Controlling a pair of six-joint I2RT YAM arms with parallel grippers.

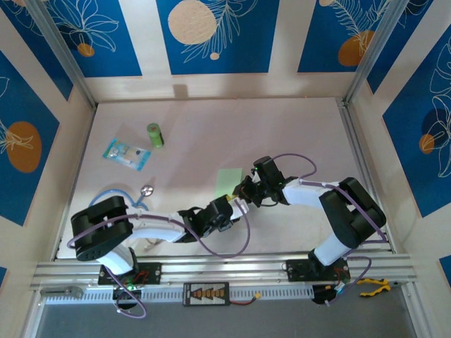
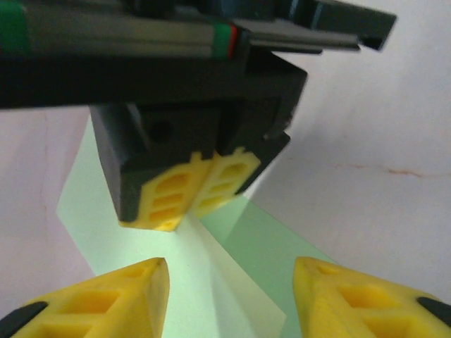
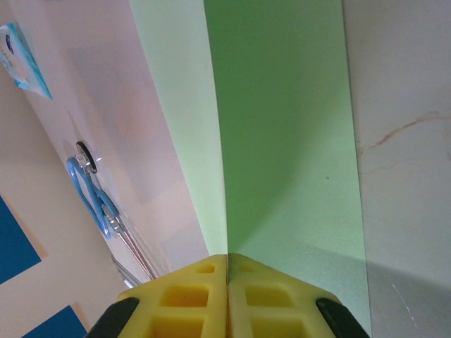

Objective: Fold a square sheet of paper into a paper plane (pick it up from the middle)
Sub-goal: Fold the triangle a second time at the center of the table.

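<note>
The square sheet of paper (image 1: 228, 180) is pale green and lies mid-table, bent into a V along one centre fold; it is no pointed paper plane. My right gripper (image 3: 227, 282) is shut on the raised crease at the sheet's near edge, and the paper (image 3: 282, 127) spreads away from it on both sides. The left wrist view shows those shut yellow fingertips (image 2: 190, 201) pinching the fold. My left gripper (image 2: 229, 299) is open just in front, one finger on each side of the sheet (image 2: 134, 232), with nothing held. From above, the two grippers (image 1: 245, 189) (image 1: 242, 203) meet at the paper's near edge.
A small green cylinder (image 1: 155, 135) and a clear blue-printed packet (image 1: 127, 153) lie at the far left. Blue loops (image 1: 116, 194) and a small round metal piece (image 1: 146, 189) lie near the left arm. Walls enclose the table on three sides.
</note>
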